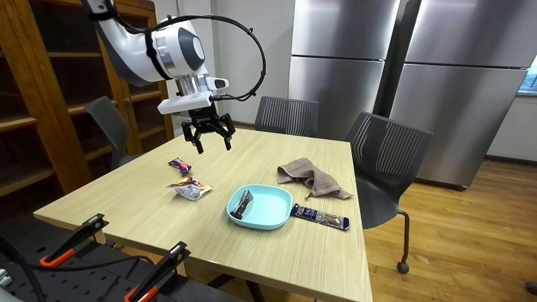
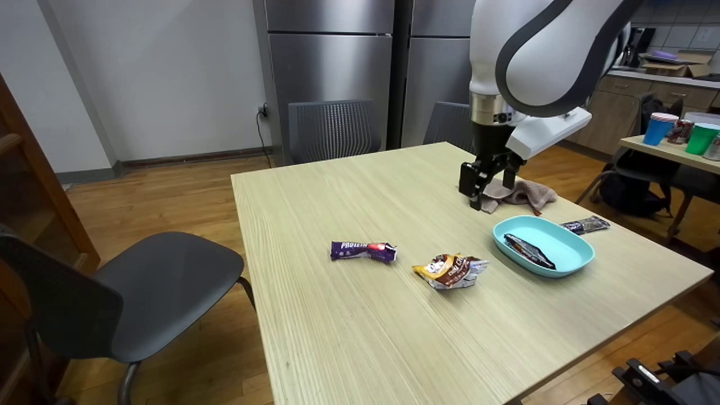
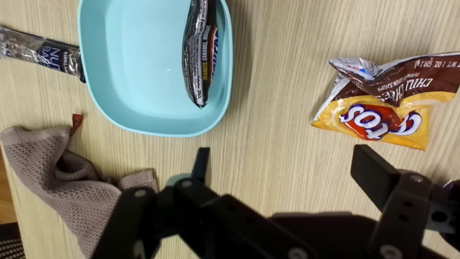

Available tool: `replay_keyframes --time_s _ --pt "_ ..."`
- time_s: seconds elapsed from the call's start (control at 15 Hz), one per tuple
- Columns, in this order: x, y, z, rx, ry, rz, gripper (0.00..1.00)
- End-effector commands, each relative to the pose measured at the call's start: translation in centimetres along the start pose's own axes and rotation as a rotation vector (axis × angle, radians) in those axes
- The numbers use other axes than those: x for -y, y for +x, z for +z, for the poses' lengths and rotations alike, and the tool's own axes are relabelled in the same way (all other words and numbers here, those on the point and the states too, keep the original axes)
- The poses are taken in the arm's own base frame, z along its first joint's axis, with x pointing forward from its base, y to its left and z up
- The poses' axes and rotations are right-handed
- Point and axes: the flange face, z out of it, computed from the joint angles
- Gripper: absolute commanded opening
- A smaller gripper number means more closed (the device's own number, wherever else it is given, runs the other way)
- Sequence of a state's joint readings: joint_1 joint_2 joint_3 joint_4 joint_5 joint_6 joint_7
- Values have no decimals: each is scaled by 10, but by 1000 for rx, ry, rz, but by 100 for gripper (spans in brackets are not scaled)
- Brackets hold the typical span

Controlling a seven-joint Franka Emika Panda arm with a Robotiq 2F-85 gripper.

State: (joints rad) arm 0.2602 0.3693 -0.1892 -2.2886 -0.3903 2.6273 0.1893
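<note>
Black two-fingered hand (image 1: pixel 214 147) — empty, spread wide — hovers above a pale wood-grain table (image 1: pixel 293 260); toward one corner, a rounded turquoise plastic dish (image 1: pixel 269 205) cradles a black-wrapped candy bar (image 3: pixel 199 61).

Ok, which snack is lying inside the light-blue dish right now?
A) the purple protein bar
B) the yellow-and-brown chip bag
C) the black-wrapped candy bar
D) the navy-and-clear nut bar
C: the wrist view shows the black-wrapped candy bar lying inside the light-blue dish, toward one side, and both exterior views agree.
</note>
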Motion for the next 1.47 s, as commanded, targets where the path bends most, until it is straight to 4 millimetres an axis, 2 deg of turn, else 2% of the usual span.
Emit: replay_keyframes --time_s 0.0,0.07,0.27,0.93,1.4 --pt "0 0 0 1 0 0 100" --pt "0 0 0 1 0 0 100" --pt "17 11 -1 -31 -23 -57 100" --pt "101 66 19 -196 51 -345 100" --pt "142 77 38 -237 81 -573 100"
